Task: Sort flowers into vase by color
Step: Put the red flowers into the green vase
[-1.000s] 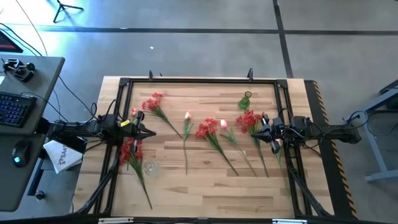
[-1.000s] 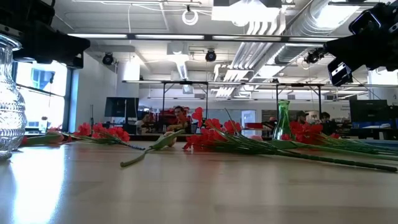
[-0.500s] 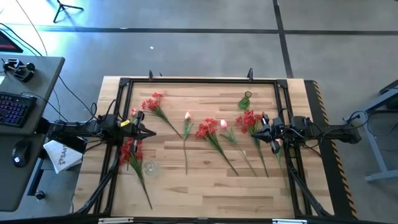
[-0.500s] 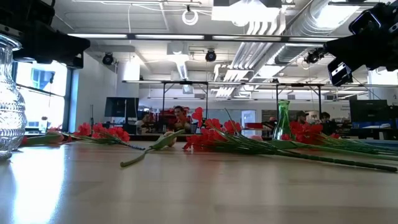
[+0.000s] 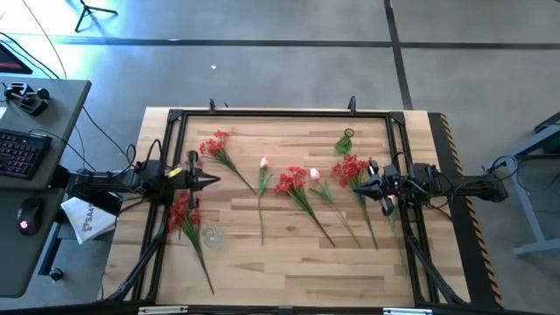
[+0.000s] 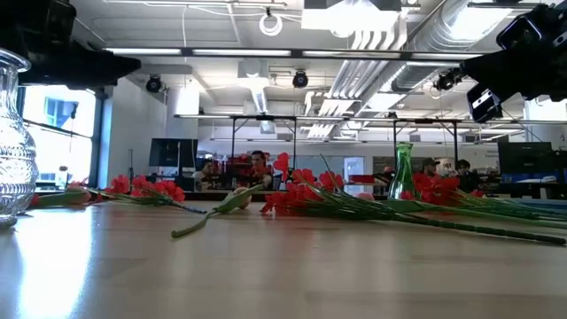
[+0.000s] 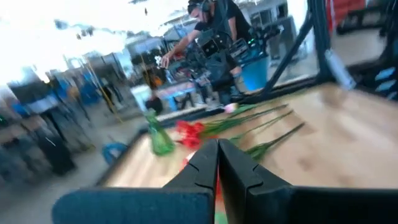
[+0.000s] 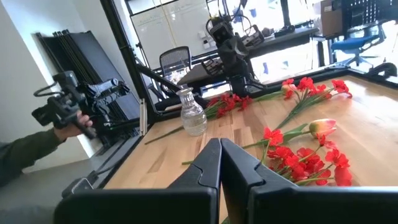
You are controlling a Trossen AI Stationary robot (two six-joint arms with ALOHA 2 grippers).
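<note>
Flowers (image 5: pixel 297 185) are lying scattered across my table (image 5: pixel 289 262). I am holding the left gripper (image 5: pixel 213 181) and right gripper (image 5: pixel 357 184) above them, jaws pressed together, gripping nothing.

Red flowers (image 5: pixel 293 181), green vase (image 5: pixel 346 141)

Flowers (image 5: pixel 297 188) lie flat, scattered across the bench: red clusters near the left edge, at centre and near the right edge; pink buds (image 5: pixel 263 163) between, stems pointing toward the front edge.
</note>
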